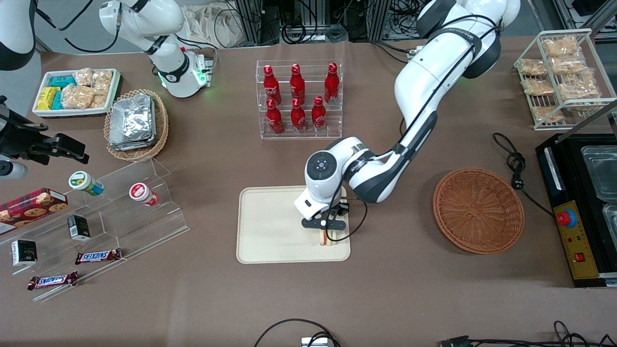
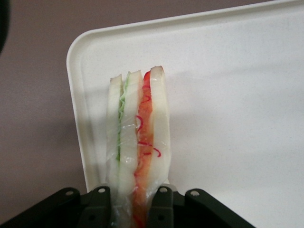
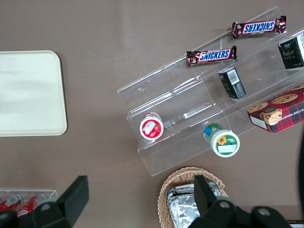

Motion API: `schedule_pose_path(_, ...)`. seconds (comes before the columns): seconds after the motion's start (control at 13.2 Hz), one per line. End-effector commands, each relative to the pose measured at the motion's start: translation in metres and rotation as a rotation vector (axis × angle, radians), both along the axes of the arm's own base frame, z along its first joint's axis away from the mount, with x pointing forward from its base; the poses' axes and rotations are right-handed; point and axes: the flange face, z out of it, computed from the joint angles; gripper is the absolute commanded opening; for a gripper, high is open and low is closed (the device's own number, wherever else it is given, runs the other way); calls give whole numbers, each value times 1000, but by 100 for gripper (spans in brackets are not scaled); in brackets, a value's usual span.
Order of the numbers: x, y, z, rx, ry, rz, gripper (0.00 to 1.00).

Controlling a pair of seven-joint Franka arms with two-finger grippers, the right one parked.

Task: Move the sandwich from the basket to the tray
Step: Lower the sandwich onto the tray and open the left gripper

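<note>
Sandwich (image 2: 137,142) sits clamped between the two black fingers (image 2: 160,206) of the left arm's gripper (image 1: 327,230), which press on its clear wrap from either side. Its layers stand on edge: white bread slices, a pale green strip and an orange-red filling with thin red shreds. In the front view the sandwich (image 1: 328,239) shows only as a small wedge under the gripper, low over the cream tray (image 1: 270,226), near the tray's edge closest to the front camera and at the corner toward the working arm's end of the table. Whether it already touches the tray floor cannot be told.

The tray (image 2: 228,76) is flat with a low rim and rounded corners, and it lies on the brown table (image 1: 395,289). The round reddish-brown basket (image 1: 478,210) sits well apart from the tray, toward the working arm's end, with nothing showing inside it. A clear rack of red bottles (image 1: 299,99) stands farther from the front camera than the tray.
</note>
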Motion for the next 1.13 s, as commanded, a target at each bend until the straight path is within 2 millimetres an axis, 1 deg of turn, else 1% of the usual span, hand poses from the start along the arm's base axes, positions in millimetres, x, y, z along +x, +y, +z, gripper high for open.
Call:
schedule_pose_path(0.0,9,-3,-4,-10,-26,19,16)
schedule_pose_path(0.08,8,-4,-5,-12,-26,18,16)
schedule_pose_path(0.3,7,-4,-10,-10,-19,17,24)
schedule_pose_path(0.38,3,-9,-11,-13,-20,10,29)
schedule_pose_path(0.45,2,-10,-16,-12,-15,8,38)
schedule_pose_path(0.53,2,-10,-18,-15,-15,7,56)
schedule_pose_path(0.6,1,-12,-21,-20,-17,6,80)
schedule_pose_path(0.68,1,-12,-21,-29,-22,22,100)
schedule_pose_path(0.91,5,-14,-14,-75,-53,89,100)
schedule_pose_path(0.98,8,-12,-9,-77,-60,95,100)
schedule_pose_path(1.06,11,-10,1,-84,-68,111,100)
